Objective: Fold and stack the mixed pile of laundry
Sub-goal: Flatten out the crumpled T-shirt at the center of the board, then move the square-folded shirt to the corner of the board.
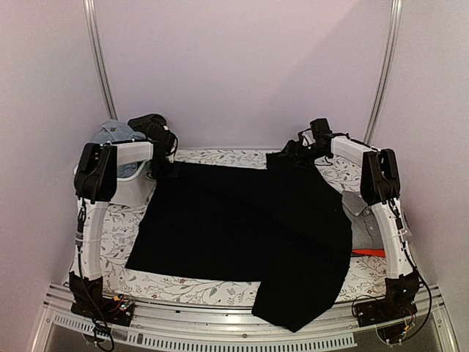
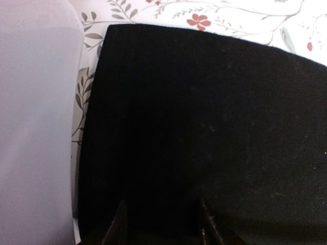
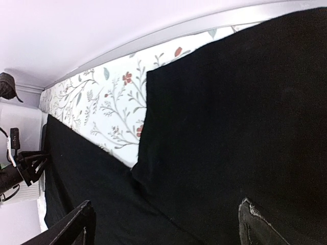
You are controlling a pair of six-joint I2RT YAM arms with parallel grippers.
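Top view only: tub point(image 1: 135, 189) at far left, blue cloth point(image 1: 113, 133) heaped in it.
Left arm: elbow high over the tub, forearm reaching right, left gripper point(image 1: 165, 158) point(image 2: 162, 209) down at the upper-left corner of the black garment point(image 1: 242, 220).
Left wrist cam: fingers point(image 2: 121, 227) parted, nothing pinched. Cloth lies flat under them, corner square, bare table point(image 2: 230, 15) above and left of it.
Garment covers mid-table. Its lower-right part hangs over the near edge, which only the top view shows.
Right arm mirrors the left: elbow high at right, forearm reaching left, right gripper point(image 1: 287, 152) point(image 3: 166, 219) at the garment's upper-right corner.
Right wrist cam: jaws wide apart, released. Doubled-over garment corner fills frame right, with a strip of bare table between it and the far rail point(image 3: 179, 30).
Right of the garment: grey shirt point(image 1: 360, 213) and a red piece point(image 1: 368, 252), close against the right arm, so little room there.
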